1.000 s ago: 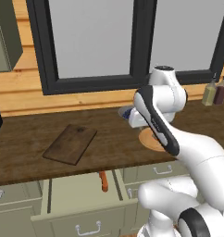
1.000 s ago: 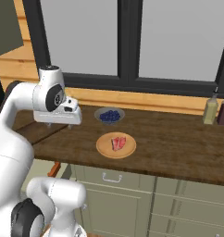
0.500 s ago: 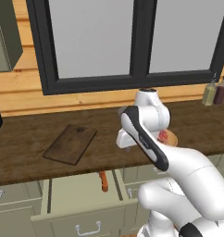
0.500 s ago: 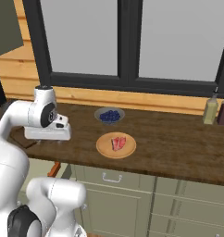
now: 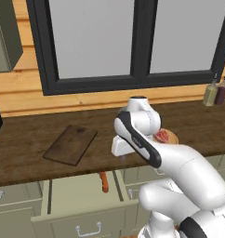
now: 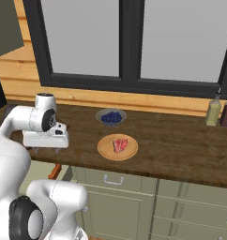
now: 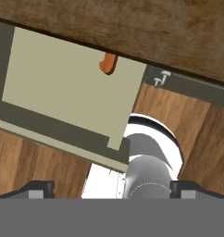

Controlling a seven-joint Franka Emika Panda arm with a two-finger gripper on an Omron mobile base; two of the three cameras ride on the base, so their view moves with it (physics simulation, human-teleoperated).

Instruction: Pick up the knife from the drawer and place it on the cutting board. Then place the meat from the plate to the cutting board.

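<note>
**Gripper open above the pulled-out drawer, knife still inside**

My gripper (image 7: 111,187) shows its two dark tips at the bottom corners of the hand view, spread wide apart with nothing between them. In the left base view I see the hand (image 5: 122,148) at the centre of the frame, over the front edge of the counter (image 5: 21,148); in the right base view it sits at the left, pointing down.

Through the hand view I look down into the drawer (image 7: 63,88), which stands open and takes up the upper left of that frame. The knife (image 7: 108,63) shows there just as an orange handle poking out from under the counter's edge at top centre; its blade is hidden from me. In the left base view the knife (image 5: 103,181) lies in the drawer (image 5: 77,204) at lower centre, near its right wall.

The cutting board (image 5: 70,144) lies bare on the counter, left of centre in the left base view, well apart from the plate. In the right base view the plate (image 6: 117,146) sits at centre frame with the meat (image 6: 119,145) on it, and a bowl of berries (image 6: 110,116) stands just behind it. Two bottles (image 6: 220,112) stand at the right edge by the window sill.
</note>
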